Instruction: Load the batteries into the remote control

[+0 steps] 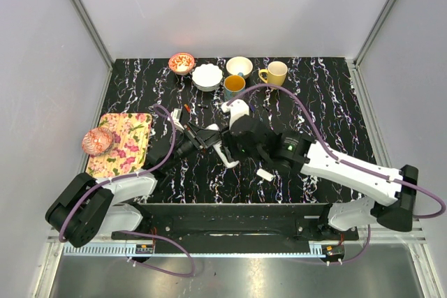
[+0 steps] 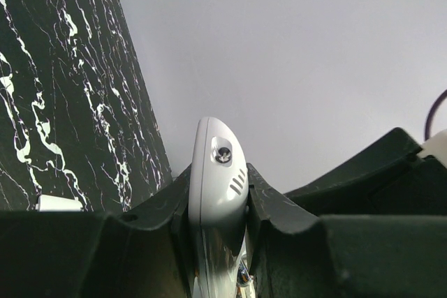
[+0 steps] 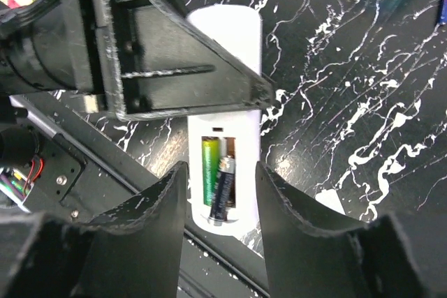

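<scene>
Two batteries sit in the open compartment of the remote control (image 3: 223, 33), which is held above the middle of the black marbled worktop (image 1: 328, 102), slot facing the right wrist camera. A green battery (image 3: 209, 165) lies straight along the left side of the slot, while a dark battery (image 3: 223, 190) beside it lies slightly askew, its lower end near the casing's edge. The left gripper (image 2: 218, 183) has its fingers closed on the remote's white body, whose rounded end pokes out between them in the left wrist view. The right gripper (image 3: 220, 179) hangs over the compartment end with its fingers apart, one on either side of the casing; whether they touch it is hard to tell from this angle. A small white chip (image 1: 264, 174) lies on the worktop near the right arm. At the far edge stand a yellow mug (image 1: 274, 73), a blue cup (image 1: 234, 85), two white bowls (image 1: 207, 77) and a patterned bowl (image 1: 181, 63). A floral tray (image 1: 129, 137) lies at the left with a round pink object (image 1: 98, 142) on its edge.
</scene>
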Motion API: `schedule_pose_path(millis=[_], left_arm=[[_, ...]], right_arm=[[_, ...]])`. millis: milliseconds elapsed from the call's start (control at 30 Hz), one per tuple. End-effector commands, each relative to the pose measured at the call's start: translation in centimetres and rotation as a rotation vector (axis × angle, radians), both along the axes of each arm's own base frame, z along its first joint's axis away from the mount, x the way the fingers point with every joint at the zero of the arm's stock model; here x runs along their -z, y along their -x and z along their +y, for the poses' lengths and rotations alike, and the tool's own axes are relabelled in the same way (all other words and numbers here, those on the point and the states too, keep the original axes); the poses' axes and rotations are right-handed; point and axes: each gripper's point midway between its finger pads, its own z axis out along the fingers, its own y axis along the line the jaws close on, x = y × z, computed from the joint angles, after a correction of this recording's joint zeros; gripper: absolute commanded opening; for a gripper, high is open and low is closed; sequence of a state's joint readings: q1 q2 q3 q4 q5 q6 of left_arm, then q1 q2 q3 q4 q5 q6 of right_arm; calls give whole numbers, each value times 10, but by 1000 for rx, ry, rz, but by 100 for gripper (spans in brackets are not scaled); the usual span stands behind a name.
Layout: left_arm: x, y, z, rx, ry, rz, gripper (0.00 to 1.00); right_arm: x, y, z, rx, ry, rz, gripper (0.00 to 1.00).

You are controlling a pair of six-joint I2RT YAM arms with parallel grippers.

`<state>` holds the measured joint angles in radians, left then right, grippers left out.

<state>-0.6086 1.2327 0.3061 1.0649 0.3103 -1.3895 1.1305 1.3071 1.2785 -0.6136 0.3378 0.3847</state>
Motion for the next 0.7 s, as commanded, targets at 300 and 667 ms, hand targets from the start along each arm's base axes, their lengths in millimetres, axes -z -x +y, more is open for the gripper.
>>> schedule_pose_path(millis=[300, 667], left_arm=[[-34, 6, -1, 28, 93, -94, 0], [-37, 6, -1, 29, 99, -98, 0]], right_arm=[[7, 7, 3, -82, 125, 63, 42], [18, 11, -4, -82, 148, 77, 25]])
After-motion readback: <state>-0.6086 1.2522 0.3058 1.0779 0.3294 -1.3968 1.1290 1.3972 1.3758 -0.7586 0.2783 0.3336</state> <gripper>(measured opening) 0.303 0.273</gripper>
